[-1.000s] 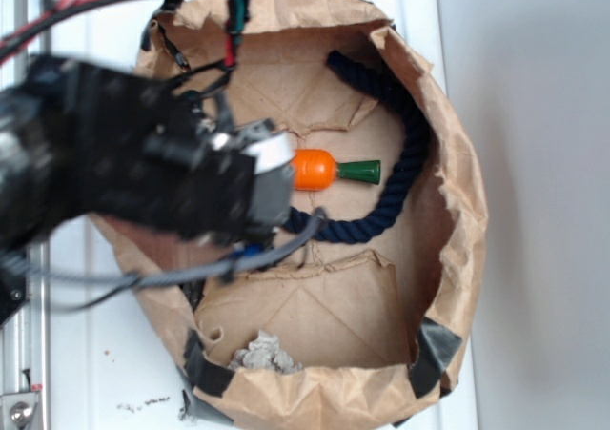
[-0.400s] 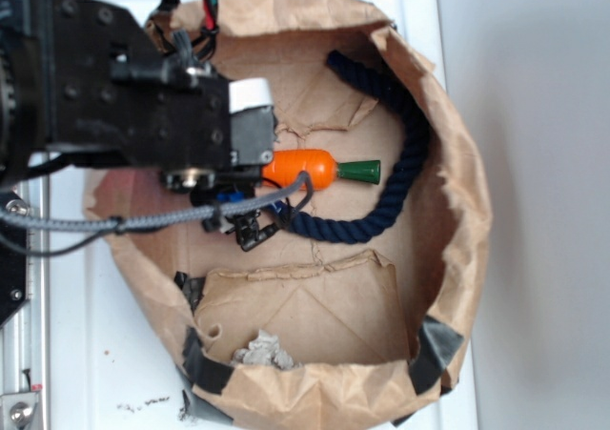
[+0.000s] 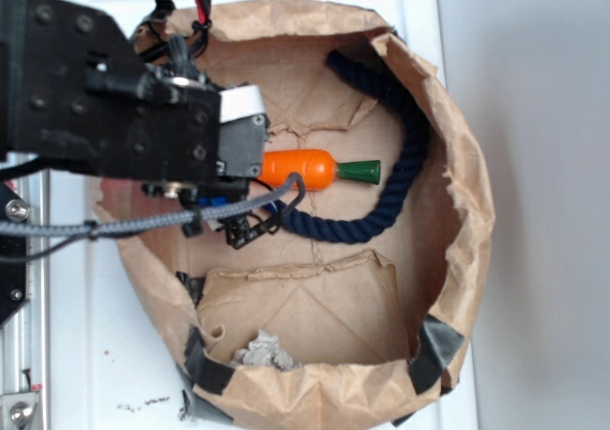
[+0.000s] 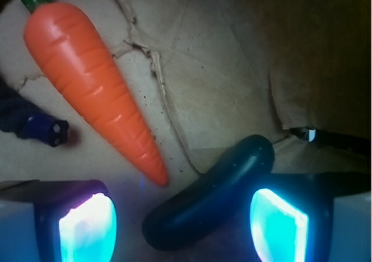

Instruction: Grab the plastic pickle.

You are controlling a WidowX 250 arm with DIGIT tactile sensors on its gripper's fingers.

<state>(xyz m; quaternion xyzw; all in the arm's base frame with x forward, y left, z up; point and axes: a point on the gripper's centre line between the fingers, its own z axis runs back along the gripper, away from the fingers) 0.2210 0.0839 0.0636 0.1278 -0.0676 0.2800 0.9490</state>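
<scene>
While the arm hangs low inside the brown paper bag [image 3: 448, 153], the gripper [image 4: 183, 224] has its two glowing pads spread wide, with nothing pinched between them. From the wrist view the plastic pickle [image 4: 212, 193] lies directly between those pads, slanting from near the left pad's inner side up toward the right pad, its upper end poking out ahead of the fingertips. It seems not to touch either pad, though the glare makes the gap hard to judge. In the outside view the pickle is hidden under the arm.

Ahead and to the left of the gripper lies the orange carrot [image 4: 93, 82], its tip ending just beside the pickle's lower end, close to the left pad. The end of the dark navy rope [image 4: 40, 128] sits further left, apart from both.

I'd say this is the lining-up step, nearly finished: the pickle is framed but not yet gripped. The next move looks like a short drop, then closing. Since the pickle lies crooked across the opening, the pads may push it round, and the carrot tip could be nudged or caught by the left pad.
</scene>
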